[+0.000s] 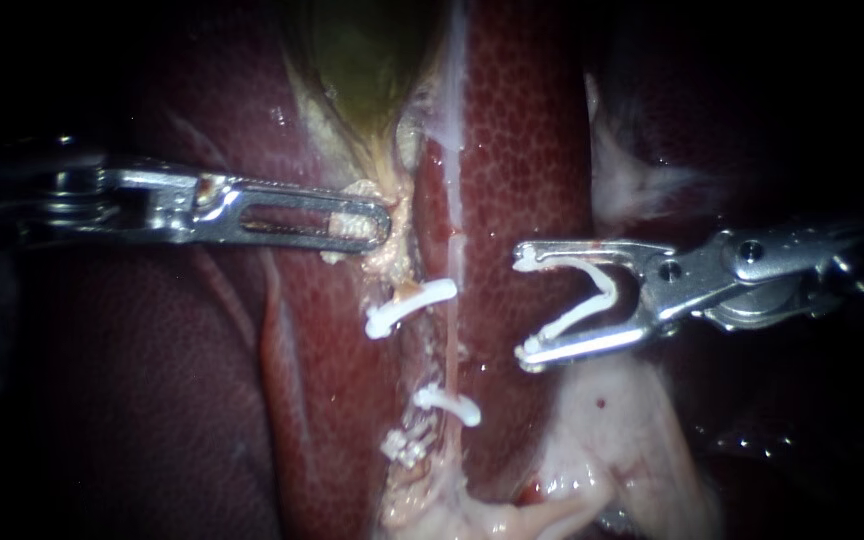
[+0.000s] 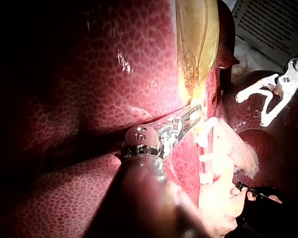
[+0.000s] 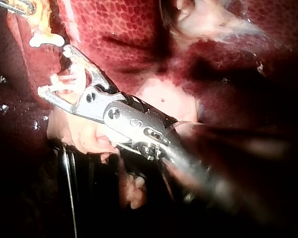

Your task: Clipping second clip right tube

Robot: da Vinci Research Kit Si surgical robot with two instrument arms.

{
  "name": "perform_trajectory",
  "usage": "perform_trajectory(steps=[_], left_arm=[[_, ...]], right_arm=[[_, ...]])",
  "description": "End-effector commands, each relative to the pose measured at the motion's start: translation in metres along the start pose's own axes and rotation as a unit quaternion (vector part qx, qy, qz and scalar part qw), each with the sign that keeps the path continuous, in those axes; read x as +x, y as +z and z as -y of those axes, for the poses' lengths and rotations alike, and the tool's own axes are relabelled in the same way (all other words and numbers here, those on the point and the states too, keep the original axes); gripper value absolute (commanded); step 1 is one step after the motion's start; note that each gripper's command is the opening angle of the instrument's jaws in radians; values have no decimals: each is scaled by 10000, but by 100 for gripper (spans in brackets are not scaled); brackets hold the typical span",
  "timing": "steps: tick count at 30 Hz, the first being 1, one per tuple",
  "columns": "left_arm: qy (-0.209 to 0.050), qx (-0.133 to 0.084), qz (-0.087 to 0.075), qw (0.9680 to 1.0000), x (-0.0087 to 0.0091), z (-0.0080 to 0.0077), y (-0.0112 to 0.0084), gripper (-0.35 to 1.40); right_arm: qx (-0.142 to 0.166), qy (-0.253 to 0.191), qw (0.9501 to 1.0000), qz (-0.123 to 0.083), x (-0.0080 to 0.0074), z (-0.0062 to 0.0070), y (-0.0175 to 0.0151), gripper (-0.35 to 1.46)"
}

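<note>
The green-yellow gallbladder point(image 1: 362, 60) lies between lobes of dark red liver point(image 1: 522, 150). My left instrument point(image 1: 377, 225) is shut on pale tissue at the gallbladder's lower end; it shows too in the left wrist view point(image 2: 191, 115). A thin reddish tube point(image 1: 449, 345) runs down from there. One white clip point(image 1: 410, 305) sits high on the tubes and another point(image 1: 447, 403) lower down. My right instrument point(image 1: 524, 308) holds an open white clip point(image 1: 574, 317) between wide jaws. It is to the right of the tube, not touching it, level with the upper clip; the right wrist view point(image 3: 53, 70) shows it too.
Pale fatty tissue point(image 1: 612, 440) spreads under my right instrument, and a whitish strand point(image 1: 622, 180) lies above it. In the left wrist view a printed sheet point(image 2: 273, 25) lies beyond the liver and a dark object point(image 2: 268, 198) sits beside the pale tissue.
</note>
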Motion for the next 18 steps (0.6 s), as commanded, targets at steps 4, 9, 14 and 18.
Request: perform_trajectory(steps=[4, 9, 14, 18], left_arm=[[2, 1, -2, 10000, 0, 0, -1, -35], [-8, 32, -25, 10000, -5, 0, -10, -35], [-35, 23, -27, 10000, -15, 3, -29, -35], [-65, -26, -21, 10000, -24, 8, -45, -35]], right_arm=[[2, -1, 10000, -2, 0, 0, 0, 60], [3, -2, 10000, -2, 0, 0, 0, 60], [3, -6, 10000, -1, -1, 0, 1, 60], [2, -7, 10000, -1, -2, 0, 1, 60]])
